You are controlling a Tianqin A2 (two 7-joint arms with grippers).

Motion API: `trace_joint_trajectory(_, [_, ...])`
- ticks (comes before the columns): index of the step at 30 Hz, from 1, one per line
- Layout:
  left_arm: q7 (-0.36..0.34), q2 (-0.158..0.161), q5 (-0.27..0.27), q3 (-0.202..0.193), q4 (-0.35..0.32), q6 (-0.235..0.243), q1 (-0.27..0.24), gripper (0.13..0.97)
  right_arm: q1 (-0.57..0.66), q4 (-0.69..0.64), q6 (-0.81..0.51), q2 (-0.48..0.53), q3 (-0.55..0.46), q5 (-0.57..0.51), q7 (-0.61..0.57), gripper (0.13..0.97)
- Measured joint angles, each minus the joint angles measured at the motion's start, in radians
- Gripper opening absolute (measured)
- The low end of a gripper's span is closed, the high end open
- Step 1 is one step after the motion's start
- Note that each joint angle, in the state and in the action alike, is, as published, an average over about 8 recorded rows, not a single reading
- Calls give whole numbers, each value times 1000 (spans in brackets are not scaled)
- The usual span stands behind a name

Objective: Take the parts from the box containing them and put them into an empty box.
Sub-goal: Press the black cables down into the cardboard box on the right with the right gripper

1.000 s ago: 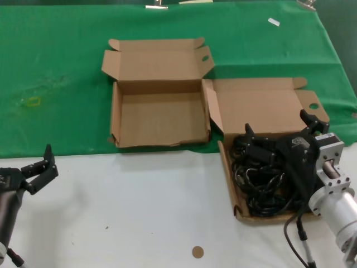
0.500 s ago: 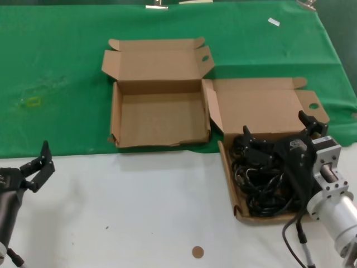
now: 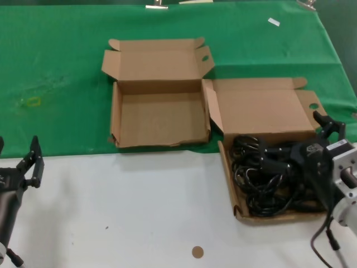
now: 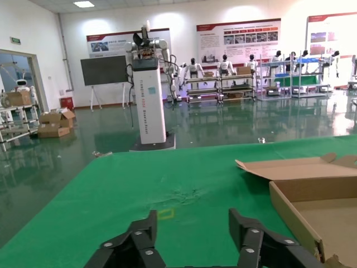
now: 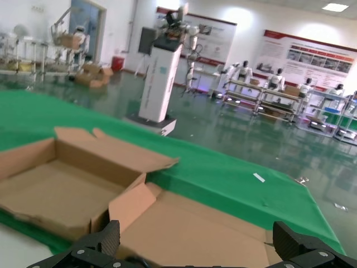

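Note:
The black power cords [image 3: 262, 181] lie tangled in the right cardboard box [image 3: 262, 103], whose tall lid stands open behind them. The empty box [image 3: 159, 120] sits to its left on the green cloth. My right gripper [image 3: 297, 138] is open over the right part of the cords and holds nothing. In the right wrist view its fingertips [image 5: 106, 237] straddle the right box's lid [image 5: 195, 220], with the empty box [image 5: 50, 178] beyond. My left gripper [image 3: 19, 161] is open and empty at the table's left edge. In the left wrist view it [image 4: 192, 231] faces green cloth, beside the empty box's corner [image 4: 295, 192].
A green cloth [image 3: 56, 72] covers the far half of the table and white surface [image 3: 139, 212] the near half. A small brown disc [image 3: 197, 252] lies near the front edge. A white tag [image 3: 273, 22] lies at the back right.
My right gripper has drawn back to the right over the cords, still open and empty. My left gripper has shifted a little left. The cords have not left the box.

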Motion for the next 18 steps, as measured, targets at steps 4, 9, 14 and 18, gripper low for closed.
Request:
trace_joint_trajectory(4, [0, 0, 0, 0, 0, 0, 0, 476, 15, 25, 17, 133, -71, 82, -28, 966])
trace_joint_trajectory(9, [0, 0, 0, 0, 0, 0, 0, 368, 73, 32, -6, 298, -180, 160, -47, 966])
trace_joint_trajectory(14, [0, 0, 0, 0, 0, 0, 0, 278, 179, 21, -56, 432, -305, 203, -51, 966])
trace_joint_trajectory(18, [0, 0, 0, 0, 0, 0, 0, 224, 301, 7, -114, 520, -428, 195, -29, 966])
